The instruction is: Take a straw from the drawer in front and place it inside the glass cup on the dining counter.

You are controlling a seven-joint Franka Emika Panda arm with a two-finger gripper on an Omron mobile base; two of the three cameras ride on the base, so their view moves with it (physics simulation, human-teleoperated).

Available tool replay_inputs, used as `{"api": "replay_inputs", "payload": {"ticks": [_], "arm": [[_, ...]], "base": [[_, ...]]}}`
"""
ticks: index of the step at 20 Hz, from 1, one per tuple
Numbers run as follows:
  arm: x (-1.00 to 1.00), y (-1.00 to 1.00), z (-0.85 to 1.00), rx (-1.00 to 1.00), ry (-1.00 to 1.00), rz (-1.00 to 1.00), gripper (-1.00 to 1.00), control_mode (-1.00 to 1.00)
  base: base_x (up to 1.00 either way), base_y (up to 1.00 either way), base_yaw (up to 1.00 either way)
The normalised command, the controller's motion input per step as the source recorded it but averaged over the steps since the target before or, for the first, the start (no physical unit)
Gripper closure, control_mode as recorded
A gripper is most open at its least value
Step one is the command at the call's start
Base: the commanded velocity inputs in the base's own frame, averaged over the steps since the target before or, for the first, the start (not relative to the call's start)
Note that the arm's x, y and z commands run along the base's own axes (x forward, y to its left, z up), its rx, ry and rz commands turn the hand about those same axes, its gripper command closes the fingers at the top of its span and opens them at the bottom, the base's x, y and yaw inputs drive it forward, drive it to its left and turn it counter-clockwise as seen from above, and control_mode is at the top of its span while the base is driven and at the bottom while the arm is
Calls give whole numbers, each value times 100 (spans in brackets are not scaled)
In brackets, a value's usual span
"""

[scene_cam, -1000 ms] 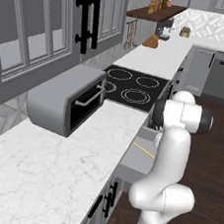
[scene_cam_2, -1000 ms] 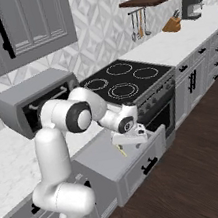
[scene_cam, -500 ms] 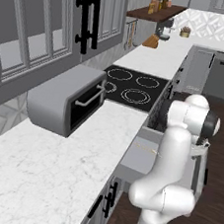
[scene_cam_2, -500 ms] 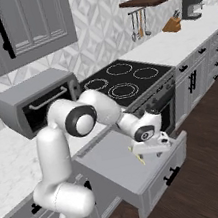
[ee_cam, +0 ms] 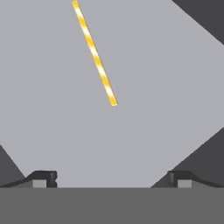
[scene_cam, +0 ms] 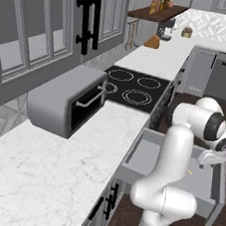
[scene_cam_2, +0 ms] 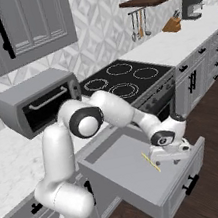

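Grey drawer (scene_cam_2: 127, 171) pulled wide out from under the marble worktop (scene_cam: 53, 168), toaster oven (scene_cam_2: 36, 101) up on that worktop behind it. Over the drawer's front edge, gripper (scene_cam_2: 171, 155) hanging low, jaws spread wide, nothing between the fingertips (ee_cam: 43, 178). Flat on the drawer floor, near the front edge, just beside the gripper: yellow straw (ee_cam: 95, 54), untouched.
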Motion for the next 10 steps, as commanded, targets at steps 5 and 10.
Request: {"api": "replay_inputs", "payload": {"ticks": [5,10], "arm": [[34,69,20,0,-1,-3,-100,-100],[40,77,-1,-4,0,-8,-100,-100]], "base": [[0,0,0],[0,0,0]]}}
